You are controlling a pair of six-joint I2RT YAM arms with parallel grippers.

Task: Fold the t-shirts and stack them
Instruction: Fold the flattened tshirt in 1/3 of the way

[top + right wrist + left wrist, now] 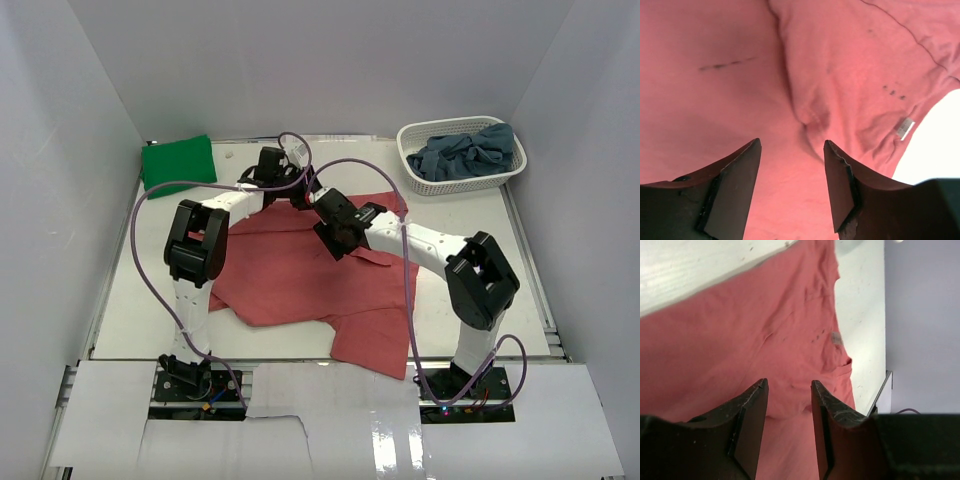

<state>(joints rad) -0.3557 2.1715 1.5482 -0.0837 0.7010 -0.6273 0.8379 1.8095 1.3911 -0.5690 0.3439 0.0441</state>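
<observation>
— Two arms crowd over the salmon-red t-shirt [290,280] lying spread on the bench [130,310]. Gripping it?
— No. The left tool [789,385] and right tool [792,145] both hang apart over soft, puckered cloth, probably to pinch a fold. The green t-shirt [178,160] lies folded far-left; the grey-blue t-shirts [470,155] slump in the lattice basket [410,160].

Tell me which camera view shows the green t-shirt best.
The top external view: the green t-shirt lies folded at the far left, fully visible. Both wrist views face the salmon-red t-shirt and show nothing of the green one.
</observation>
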